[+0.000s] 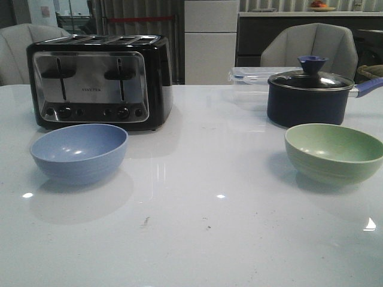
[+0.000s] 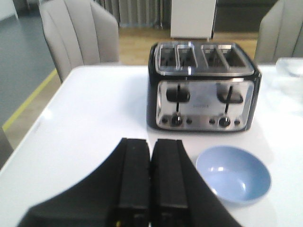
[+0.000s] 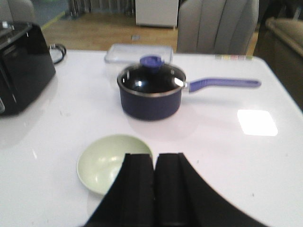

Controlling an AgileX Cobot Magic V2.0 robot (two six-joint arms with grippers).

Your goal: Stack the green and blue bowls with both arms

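Blue bowl (image 2: 233,173) sits well ahead of and below the closed, empty left claw (image 2: 150,156). Green bowl (image 3: 115,162) lies ahead of and below the closed, empty right claw (image 3: 153,163). Both look light, rigid and glossy; pinch the rim.

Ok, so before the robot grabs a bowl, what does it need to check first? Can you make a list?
1. Blue bowl upright and empty: ok.
2. Green bowl upright and empty: ok.
3. Bowls apart, with bare table between them for stacking: ok.
4. Left gripper open enough to take a rim: not ok, its fingers sit nearly together and hold nothing.
5. Right gripper open enough: not ok, also nearly closed and holding nothing.
6. Toaster and lidded pot out of the way: ok, both stand behind the bowls, not touching them.
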